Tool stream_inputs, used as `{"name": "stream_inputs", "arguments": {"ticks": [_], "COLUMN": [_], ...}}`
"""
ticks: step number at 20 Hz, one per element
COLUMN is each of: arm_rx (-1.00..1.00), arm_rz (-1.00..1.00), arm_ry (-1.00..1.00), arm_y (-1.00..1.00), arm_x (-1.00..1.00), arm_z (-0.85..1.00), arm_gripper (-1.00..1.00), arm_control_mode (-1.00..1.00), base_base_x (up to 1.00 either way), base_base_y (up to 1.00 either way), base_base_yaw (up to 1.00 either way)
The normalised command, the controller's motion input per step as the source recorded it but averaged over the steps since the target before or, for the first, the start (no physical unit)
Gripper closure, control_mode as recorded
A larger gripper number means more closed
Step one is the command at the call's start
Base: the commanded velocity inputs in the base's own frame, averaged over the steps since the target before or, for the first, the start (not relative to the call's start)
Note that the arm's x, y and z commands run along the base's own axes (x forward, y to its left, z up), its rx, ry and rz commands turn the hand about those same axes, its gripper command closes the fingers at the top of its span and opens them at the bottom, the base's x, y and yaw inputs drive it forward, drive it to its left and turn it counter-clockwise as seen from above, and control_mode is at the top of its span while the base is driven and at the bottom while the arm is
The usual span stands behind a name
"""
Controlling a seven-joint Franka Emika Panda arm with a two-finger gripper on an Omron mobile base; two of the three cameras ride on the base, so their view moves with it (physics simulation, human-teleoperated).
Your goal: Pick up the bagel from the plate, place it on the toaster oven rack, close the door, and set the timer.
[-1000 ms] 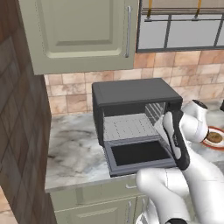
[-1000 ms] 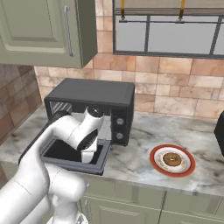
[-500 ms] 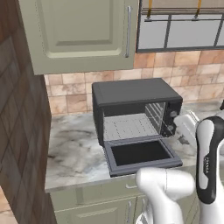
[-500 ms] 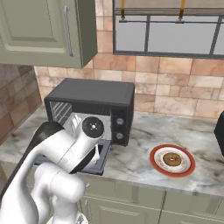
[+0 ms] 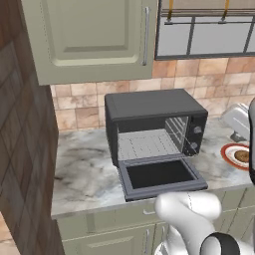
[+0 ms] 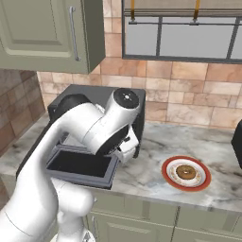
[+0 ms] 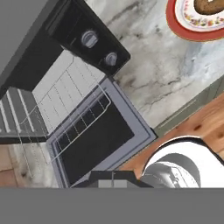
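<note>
While my arm swings over the front edge of the table, this is how things stand.

Hand: my hand (image 7: 113,176) has its fingers pressed together with nothing between them; in the hand view the two dark tips meet at the bottom, above the open oven door.

Bagel: the bagel (image 6: 185,172) lies in the middle of the plate, golden brown, ring side up. I am not touching it, and my hand is well apart from it.

Plate: the plate (image 6: 169,178) sits flat on the table near the front edge, to the right of the toaster oven and clear of it. From the left base view I see it at the right side of the table (image 5: 84,174), beside my own pale grey hand.

Toaster oven: the toaster oven (image 5: 149,103) stands toward the back of the table, against the tiled wall, its front facing me.

Door: the door (image 5: 160,175) is folded fully down and lies level, its outer edge reaching out to the table's front edge.

Rack: the toaster oven rack (image 5: 143,143) sits partly slid out of the open cavity, flat and bare.

Knobs: two round knobs (image 7: 89,39) are on the dark panel at the oven's right.

Arm: my white arm (image 6: 90,127) arches across in front of the oven in the right base view, hiding part of its front.
</note>
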Motion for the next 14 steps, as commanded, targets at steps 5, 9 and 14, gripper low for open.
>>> {"name": "stream_inputs", "arguments": {"ticks": [5, 9, 14], "arm_rx": [-0.24, -0.15, -0.15], "arm_rz": [0.2, 0.14, 0.08], "arm_ry": [0.1, 0.01, 0.03], "arm_y": [-0.73, -0.47, -0.42], "arm_x": [-0.03, -0.28, -0.11], "arm_z": [0.05, -0.4, -0.62], "arm_gripper": [1.0, 1.0, 1.0], "arm_control_mode": [-1.0, -1.0, -1.0], "base_base_x": [0.0, 0.0, 0.0], "base_base_y": [0.0, 0.0, 0.0], "base_base_yaw": [0.0, 0.0, 0.0]}}
